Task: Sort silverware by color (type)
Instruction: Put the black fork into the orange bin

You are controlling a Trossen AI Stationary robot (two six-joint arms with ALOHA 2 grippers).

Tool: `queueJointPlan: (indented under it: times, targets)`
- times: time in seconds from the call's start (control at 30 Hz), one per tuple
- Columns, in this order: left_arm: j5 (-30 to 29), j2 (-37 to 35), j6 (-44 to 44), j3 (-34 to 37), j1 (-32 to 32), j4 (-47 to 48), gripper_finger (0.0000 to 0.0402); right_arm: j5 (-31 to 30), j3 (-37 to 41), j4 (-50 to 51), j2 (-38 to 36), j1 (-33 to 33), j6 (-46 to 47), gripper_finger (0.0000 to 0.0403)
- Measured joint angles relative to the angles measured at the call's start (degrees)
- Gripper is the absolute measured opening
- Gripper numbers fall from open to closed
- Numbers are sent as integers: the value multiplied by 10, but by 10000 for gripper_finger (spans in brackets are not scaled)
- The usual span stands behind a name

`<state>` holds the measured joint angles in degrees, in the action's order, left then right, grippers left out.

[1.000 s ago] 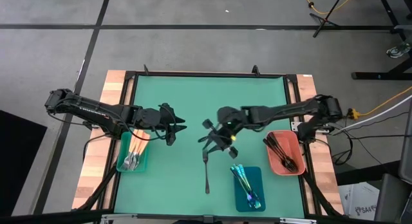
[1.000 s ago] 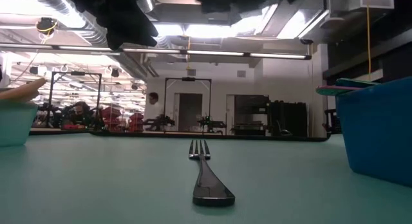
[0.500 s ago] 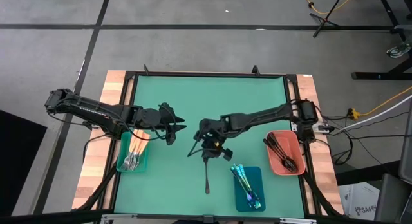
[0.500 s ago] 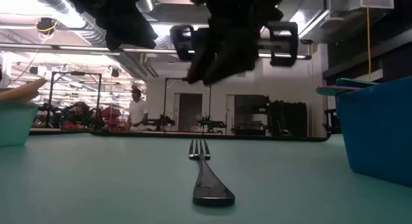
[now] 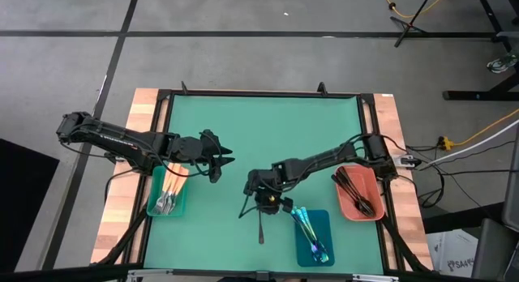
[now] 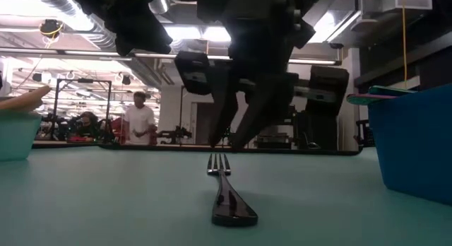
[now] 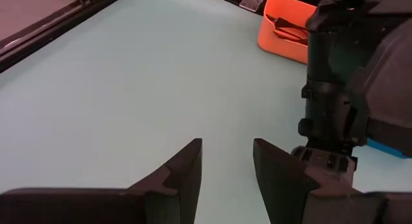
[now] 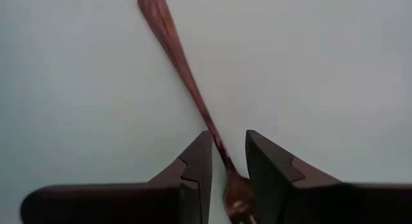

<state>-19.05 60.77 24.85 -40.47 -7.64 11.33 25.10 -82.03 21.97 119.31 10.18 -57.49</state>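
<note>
Straddling the neck of the dark fork [image 5: 260, 221] at lower centre, the right gripper [image 5: 261, 202] stands narrowly parted, not gripping; left gripper [image 5: 229, 157] waits parted, centre-left

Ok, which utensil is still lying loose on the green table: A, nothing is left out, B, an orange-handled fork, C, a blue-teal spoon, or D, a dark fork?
D: a single dark fork lies on the mat, with the right gripper hanging over its tine end, fingers either side of the neck and not closed on it.
</note>
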Motion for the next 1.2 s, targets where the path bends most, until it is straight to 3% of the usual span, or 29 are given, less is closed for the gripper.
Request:
queueJointPlan:
  times: [0.83,1.2]
  targets:
    - [-4,0,0,0,2,7,133,15,-5,-6,29,-19,5,83]
    - [-11,0,0,0,2,11,133,63,-6,-7,53,-26,27,83]
